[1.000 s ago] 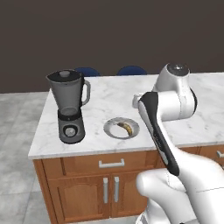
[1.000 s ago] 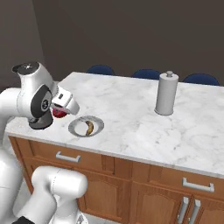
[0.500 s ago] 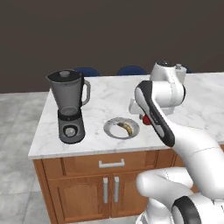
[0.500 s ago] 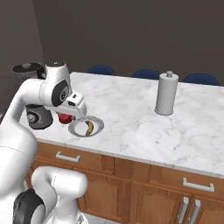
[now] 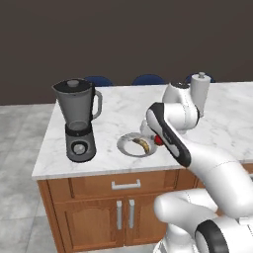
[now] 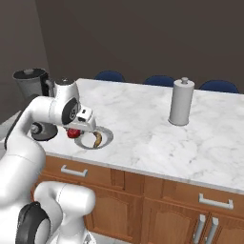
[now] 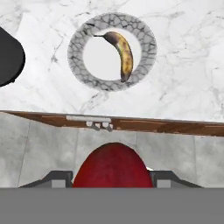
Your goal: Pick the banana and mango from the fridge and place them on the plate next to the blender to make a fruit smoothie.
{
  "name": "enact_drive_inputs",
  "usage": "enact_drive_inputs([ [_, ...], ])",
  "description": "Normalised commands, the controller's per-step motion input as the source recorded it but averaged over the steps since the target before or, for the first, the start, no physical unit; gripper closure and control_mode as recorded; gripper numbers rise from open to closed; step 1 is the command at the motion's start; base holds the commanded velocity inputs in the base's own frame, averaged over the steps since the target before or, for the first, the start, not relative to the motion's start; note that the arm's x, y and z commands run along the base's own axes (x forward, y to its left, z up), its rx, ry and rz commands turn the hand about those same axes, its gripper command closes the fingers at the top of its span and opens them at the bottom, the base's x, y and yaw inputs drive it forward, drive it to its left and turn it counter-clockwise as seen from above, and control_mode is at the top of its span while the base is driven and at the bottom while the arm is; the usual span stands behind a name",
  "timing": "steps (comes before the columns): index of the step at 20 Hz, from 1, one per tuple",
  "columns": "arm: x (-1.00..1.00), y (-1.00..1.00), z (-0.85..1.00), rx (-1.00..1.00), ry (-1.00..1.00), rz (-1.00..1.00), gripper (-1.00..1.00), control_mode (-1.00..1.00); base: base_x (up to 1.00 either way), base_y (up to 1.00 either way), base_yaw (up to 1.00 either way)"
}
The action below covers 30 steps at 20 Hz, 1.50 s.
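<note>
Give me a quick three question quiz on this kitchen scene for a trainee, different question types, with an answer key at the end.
1. True or false: the banana already lies on the plate.
2. What does the gripper hold? A) paper-towel roll B) mango C) blender jar
3. Fill in: in the left base view, the blender stands to the ____ of the plate.

Key:
1. True; it lies inside the rim.
2. B; the red mango sits between the gripper's fingers.
3. Left.
</note>
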Motion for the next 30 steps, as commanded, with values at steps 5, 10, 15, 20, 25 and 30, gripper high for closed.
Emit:
enact_drive_inputs([
  [5, 0.65, 0.09, -0.16, 0.0, 0.0, 0.03, 1.0, -1.0, 0.0, 0.0, 0.0],
  [10, 0.59, 0.05, -0.19, 0.0, 0.01, 0.03, 1.0, -1.0, 0.0, 0.0, 0.0],
  [15, 0.56, 0.02, -0.33, 0.0, 0.02, 0.04, 1.0, -1.0, 0.0, 0.0, 0.0],
  [20, 0.31, 0.14, -0.41, 0.0, 0.02, 0.05, 1.0, -1.0, 0.0, 0.0, 0.0],
  [25, 0.04, 0.15, -0.43, 0.0, 0.02, 0.05, 1.0, -1.0, 0.0, 0.0, 0.0],
  [30, 0.27, 0.07, -0.37, 0.0, 0.0, 0.03, 1.0, -1.0, 0.0, 0.0, 0.0],
])
